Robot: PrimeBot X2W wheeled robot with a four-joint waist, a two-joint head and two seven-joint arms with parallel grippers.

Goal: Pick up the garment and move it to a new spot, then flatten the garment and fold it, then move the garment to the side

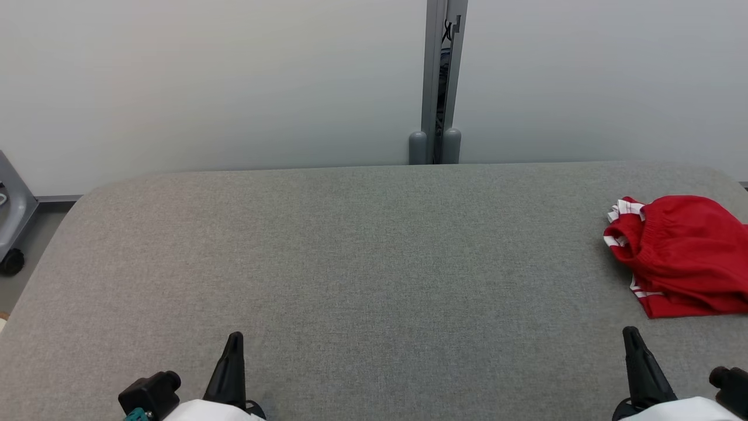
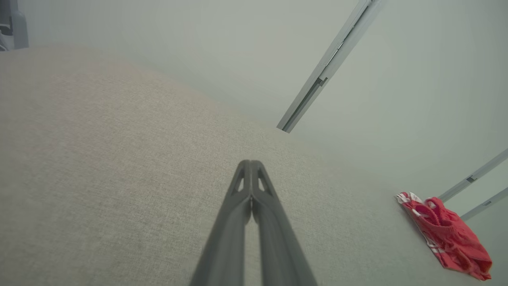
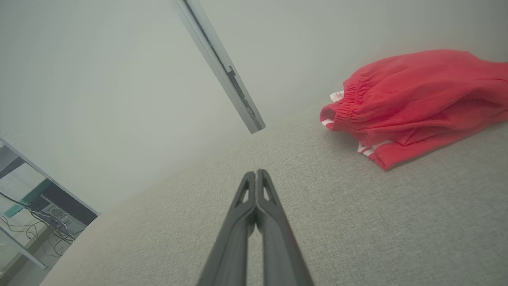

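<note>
Your garment [image 1: 681, 254], red shorts with white stripes at the hems, lies on the grey table [image 1: 350, 245] at its 3 o'clock side. The head view's edge cuts off part of it.

From the right gripper [image 1: 631, 334] it lies at about 1 o'clock and near. From the left gripper [image 1: 235, 339] it lies between 2 and 3 o'clock and well apart. I judge the right arm much the nearer.

Its elastic waistband faces 9 o'clock, toward the table's middle, and the cloth runs from there toward 3 o'clock. So the long axis seems to lie across you, though the cut-off end leaves that unsure.

Both grippers rest low at 6 o'clock, fingers pressed together, holding nothing. The wrist views show each pair meeting at the tips.

The cloth lies in loose layers, rumpled rather than flat. That fits shorts waiting at the side to be lifted, and equally shorts roughly folded and set aside. You cannot tell which from here.

Bare table lies between either gripper and the garment. The grey post [image 1: 442, 82] stands at 12 o'clock behind the table. A wheeled cart [image 1: 14, 216] sits off the table at 9 o'clock, well away from any path.
</note>
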